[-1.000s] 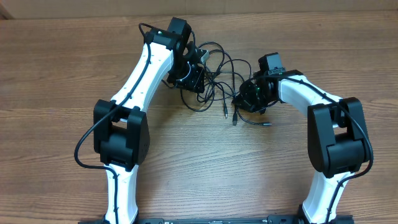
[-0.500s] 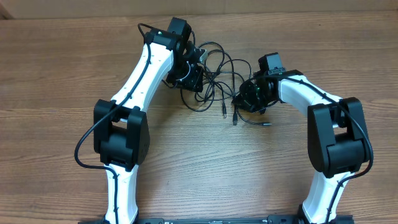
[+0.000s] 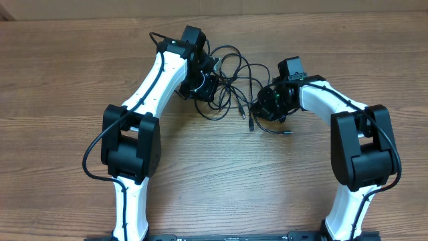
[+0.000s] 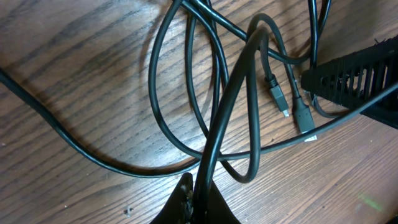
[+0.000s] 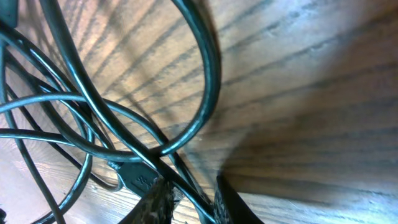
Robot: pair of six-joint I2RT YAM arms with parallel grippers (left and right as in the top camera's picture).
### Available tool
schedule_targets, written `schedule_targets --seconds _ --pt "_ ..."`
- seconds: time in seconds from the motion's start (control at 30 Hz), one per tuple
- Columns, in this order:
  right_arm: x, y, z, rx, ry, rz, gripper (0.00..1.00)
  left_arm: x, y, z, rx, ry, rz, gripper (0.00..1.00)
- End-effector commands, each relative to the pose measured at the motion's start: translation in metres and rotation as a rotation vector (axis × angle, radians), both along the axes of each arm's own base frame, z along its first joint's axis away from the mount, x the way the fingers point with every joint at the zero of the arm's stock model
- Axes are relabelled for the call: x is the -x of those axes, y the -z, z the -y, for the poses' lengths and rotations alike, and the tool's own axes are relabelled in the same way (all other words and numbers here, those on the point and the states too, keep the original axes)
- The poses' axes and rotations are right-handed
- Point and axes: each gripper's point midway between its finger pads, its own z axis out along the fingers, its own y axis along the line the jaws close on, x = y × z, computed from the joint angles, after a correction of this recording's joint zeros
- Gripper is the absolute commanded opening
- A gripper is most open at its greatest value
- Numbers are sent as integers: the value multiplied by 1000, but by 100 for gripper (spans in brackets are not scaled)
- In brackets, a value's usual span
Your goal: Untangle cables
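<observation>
The cables (image 3: 231,87) are thin black cords tangled in loops on the wooden table between my two grippers. Small plugs (image 3: 251,125) trail out at the tangle's near side. My left gripper (image 3: 204,84) sits at the left of the tangle. In the left wrist view it (image 4: 202,202) is shut on one cable strand (image 4: 231,102) that rises away from the fingers, with two plugs (image 4: 277,98) lying beyond. My right gripper (image 3: 269,104) is at the tangle's right. In its wrist view it (image 5: 193,202) is slightly open at crossing cable strands (image 5: 186,180) beside a plug (image 5: 140,177).
A black ribbed part (image 4: 354,74) reaches in at the right edge of the left wrist view, close over the cables. One plug end (image 3: 287,132) lies on the bare wood just near of the right gripper. Both white arms (image 3: 147,100) flank the tangle.
My left gripper has closed on a cable strand and shifted slightly. The plugs at the tangle's near side have slid a little toward it. The right arm has not moved.
</observation>
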Motion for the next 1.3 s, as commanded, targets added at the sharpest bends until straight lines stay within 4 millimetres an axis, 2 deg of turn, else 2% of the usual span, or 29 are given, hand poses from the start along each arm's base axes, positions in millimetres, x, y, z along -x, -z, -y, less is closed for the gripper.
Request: schedule_targets --seconds 0.0,0.03,0.13,0.17,0.33,0.53,0.6,0.67,0.77,0.83,0.93,1.1,1.13,1.17,1.2,1.27 --pt "16 20 12 56 -13 -62 23 1 -5 4 19 -10 -7 4" --pt "17 17 8 23 -53 -45 26 0 -9 3 22 -12 2 4" --pt "17 3 0 -78 -138 1 48 -3 -25 0 34 -22 36 4" --pt "17 -1 0 -96 -142 4 52 -4 -31 -1 39 -25 50 4" --pt "17 -27 -3 -168 -213 78 55 -5 -53 -3 55 -28 99 4" --pt "19 -52 -5 -190 -257 141 58 -4 -59 -3 59 -28 109 4" --pt "19 -51 3 -151 -235 130 100 -3 -60 -1 67 -25 106 4" --pt "20 -38 20 -45 -144 58 100 0 -64 3 99 -11 101 4" --pt "27 -23 49 113 -22 -43 100 10 -83 23 233 99 116 4" --pt "29 -24 48 98 -21 -51 100 15 -97 31 301 150 138 4" --pt "28 -33 37 26 -69 -25 100 17 -112 31 313 155 172 4" --pt "25 -57 34 14 -102 8 96 16 -133 22 269 146 249 4" --pt "24 -61 37 33 -95 12 91 14 -135 16 233 130 268 4" --pt "24 -67 43 66 -84 14 92 11 -135 10 193 108 281 4" --pt "24 -70 49 106 -68 9 97 8 -135 2 146 76 296 4" --pt "27 -76 66 207 -9 -18 100 1 -132 -12 67 5 307 4"
